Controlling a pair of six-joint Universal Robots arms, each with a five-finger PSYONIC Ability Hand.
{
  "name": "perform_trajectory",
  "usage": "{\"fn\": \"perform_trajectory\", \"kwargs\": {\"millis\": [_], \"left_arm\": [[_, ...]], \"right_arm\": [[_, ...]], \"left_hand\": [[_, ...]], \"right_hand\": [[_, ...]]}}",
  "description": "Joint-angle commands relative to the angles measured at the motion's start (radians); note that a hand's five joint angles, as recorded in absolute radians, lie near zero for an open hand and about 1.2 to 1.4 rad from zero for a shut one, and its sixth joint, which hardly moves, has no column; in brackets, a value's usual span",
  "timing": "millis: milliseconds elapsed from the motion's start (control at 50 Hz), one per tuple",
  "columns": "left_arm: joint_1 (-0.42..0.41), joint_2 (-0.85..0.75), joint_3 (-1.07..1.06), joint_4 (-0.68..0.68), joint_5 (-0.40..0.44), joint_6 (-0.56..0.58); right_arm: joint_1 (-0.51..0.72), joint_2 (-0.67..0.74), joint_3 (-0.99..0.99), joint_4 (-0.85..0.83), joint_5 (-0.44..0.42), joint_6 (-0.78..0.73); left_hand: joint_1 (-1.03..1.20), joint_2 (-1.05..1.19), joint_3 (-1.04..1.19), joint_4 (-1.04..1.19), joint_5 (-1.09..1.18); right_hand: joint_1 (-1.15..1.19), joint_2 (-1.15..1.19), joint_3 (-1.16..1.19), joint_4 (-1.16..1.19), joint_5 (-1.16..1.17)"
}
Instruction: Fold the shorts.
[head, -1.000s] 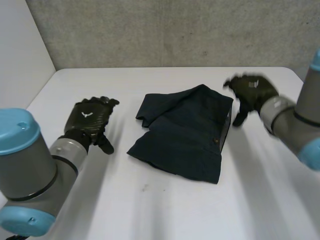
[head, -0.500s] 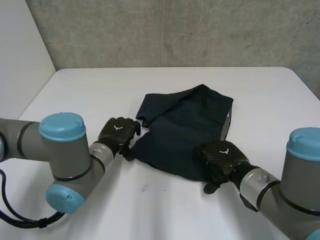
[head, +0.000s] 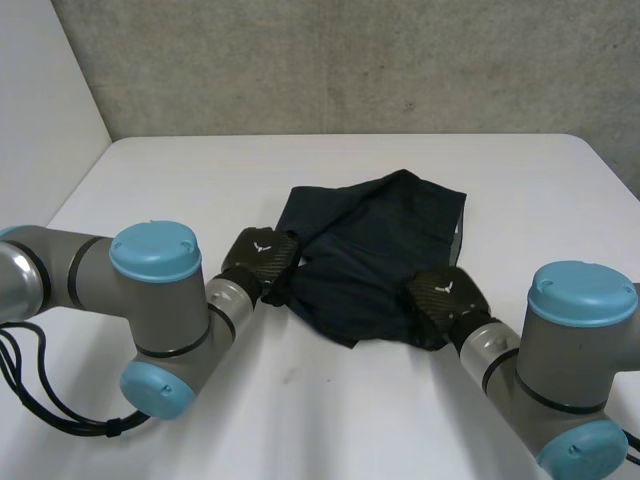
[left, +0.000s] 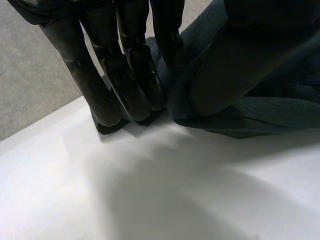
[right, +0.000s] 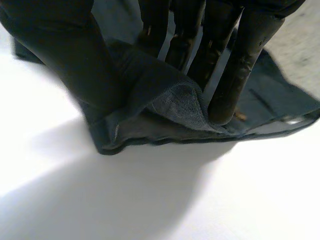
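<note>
Navy twill shorts (head: 375, 245) lie at the middle of the white table (head: 180, 180), already doubled into layers, with a grey concrete wall (head: 350, 60) behind. The far part rests flat and fairly smooth, with a diagonal fold running across the top layer and a thin pale strip along the edge on the robot's right. The near edge is drawn in between the two hands and bunched, narrowing to a blunt point toward the robot.

The left hand (head: 260, 258) sits at the near-left corner of the shorts. In the left wrist view its fingers (left: 125, 75) slant down with tips at the table, and a thick roll of the shorts (left: 260, 110) is pinched between them and the thumb.

The right hand (head: 445, 300) is at the near-right corner. In the right wrist view its thumb (right: 65, 55) and fingers (right: 240, 65) clamp a fold of the shorts (right: 150, 130), where a turned-up flap shows a lighter grey-blue inner side.
</note>
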Motion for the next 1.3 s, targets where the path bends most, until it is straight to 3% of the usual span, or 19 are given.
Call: {"fn": "perform_trajectory", "kwargs": {"millis": [20, 120, 200, 340, 420, 480, 500, 580, 640, 820, 880, 1020, 1220, 1300], "left_arm": [[-0.012, 0.131, -0.008, -0.017, -0.009, 0.006], [-0.015, 0.335, -0.008, -0.052, -0.025, 0.019], [-0.01, 0.414, -0.004, -0.061, -0.028, 0.084], [-0.018, 0.356, -0.019, -0.087, -0.081, 0.344], [-0.053, 0.261, -0.025, -0.09, -0.136, 0.368], [-0.066, 0.225, -0.028, -0.092, -0.17, 0.359], [-0.069, 0.21, -0.033, -0.092, -0.192, 0.352], [-0.075, 0.196, -0.051, -0.094, -0.239, 0.297], [-0.073, 0.21, -0.068, -0.097, -0.256, 0.229], [-0.064, 0.343, -0.167, -0.221, -0.259, -0.203], [-0.057, 0.36, -0.204, -0.222, -0.263, -0.28], [0.045, 0.346, -0.254, -0.225, -0.244, -0.314], [0.075, 0.181, -0.178, -0.206, -0.243, -0.303], [0.088, 0.118, -0.132, -0.199, -0.233, -0.302]], "right_arm": [[-0.007, -0.073, -0.022, -0.014, 0.009, -0.016], [-0.012, -0.247, -0.046, 0.023, 0.009, -0.047], [-0.01, -0.307, -0.069, 0.083, 0.004, -0.094], [0.005, -0.309, -0.072, 0.107, 0.002, -0.114], [0.008, -0.245, -0.065, 0.106, 0.004, -0.114], [0.002, -0.197, -0.074, 0.107, 0.006, -0.113], [-0.003, -0.19, -0.074, 0.106, 0.006, -0.113], [-0.009, -0.177, -0.074, 0.104, 0.007, -0.113], [-0.02, -0.171, -0.069, 0.103, 0.007, -0.114], [-0.037, -0.15, -0.057, 0.086, 0.006, -0.111], [-0.033, -0.15, -0.057, 0.083, 0.006, -0.111], [-0.035, -0.15, -0.057, 0.083, 0.006, -0.107], [-0.038, -0.153, -0.051, 0.083, 0.006, -0.107], [-0.041, -0.154, -0.049, 0.083, 0.004, -0.107]], "left_hand": [[0.306, 0.204, 0.209, 0.194, 0.25], [0.306, 0.204, 0.209, 0.194, 0.25], [0.306, 0.204, 0.209, 0.194, 0.25], [0.306, 0.204, 0.209, 0.194, 0.25], [0.292, 0.19, 0.195, 0.18, 0.236], [0.037, -0.064, -0.059, -0.075, -0.019], [-0.196, -0.298, -0.293, -0.309, -0.252], [-0.533, -0.634, -0.629, -0.645, -0.588], [-0.583, -0.685, -0.68, -0.695, -0.639], [-0.589, -0.691, -0.686, -0.701, -0.645], [-0.586, -0.688, -0.683, -0.698, -0.642], [-0.58, -0.682, -0.677, -0.693, -0.636], [-0.557, -0.659, -0.653, -0.669, -0.613], [-0.408, -0.509, -0.504, -0.52, -0.464]], "right_hand": [[0.432, 0.247, 0.235, 0.214, 0.268], [0.432, 0.247, 0.235, 0.214, 0.268], [0.432, 0.247, 0.235, 0.214, 0.268], [0.432, 0.247, 0.235, 0.214, 0.268], [0.432, 0.247, 0.235, 0.214, 0.268], [0.432, 0.247, 0.235, 0.214, 0.268], [0.432, 0.247, 0.235, 0.214, 0.268], [0.432, 0.247, 0.235, 0.214, 0.268], [0.432, 0.247, 0.235, 0.214, 0.268], [0.432, 0.247, 0.235, 0.214, 0.268], [0.432, 0.247, 0.235, 0.214, 0.268], [0.432, 0.247, 0.235, 0.214, 0.268], [0.432, 0.247, 0.235, 0.214, 0.268], [0.432, 0.247, 0.235, 0.214, 0.268]]}}
